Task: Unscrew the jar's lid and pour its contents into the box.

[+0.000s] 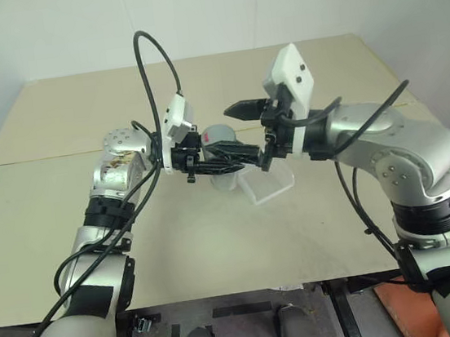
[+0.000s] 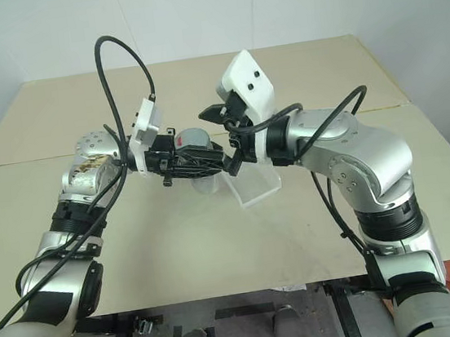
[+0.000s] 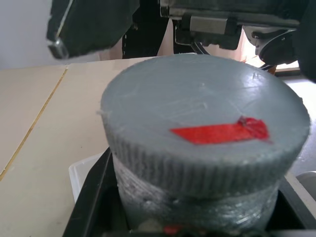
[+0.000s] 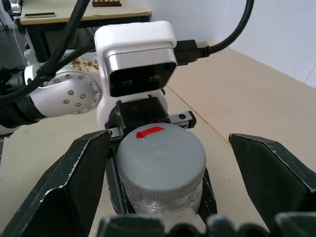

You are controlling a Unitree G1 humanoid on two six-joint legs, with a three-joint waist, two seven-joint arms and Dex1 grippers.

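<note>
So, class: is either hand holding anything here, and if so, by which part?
The left hand holds the jar by its body, below the lid. The right hand is open around the lid, holding nothing.

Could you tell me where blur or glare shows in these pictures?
Left wrist view: the lid is soft at its near ribbed edge, with bright glare behind at the right. Right wrist view: the near black fingers are blurred. Eye views: evenly lit, soft shadows.
</note>
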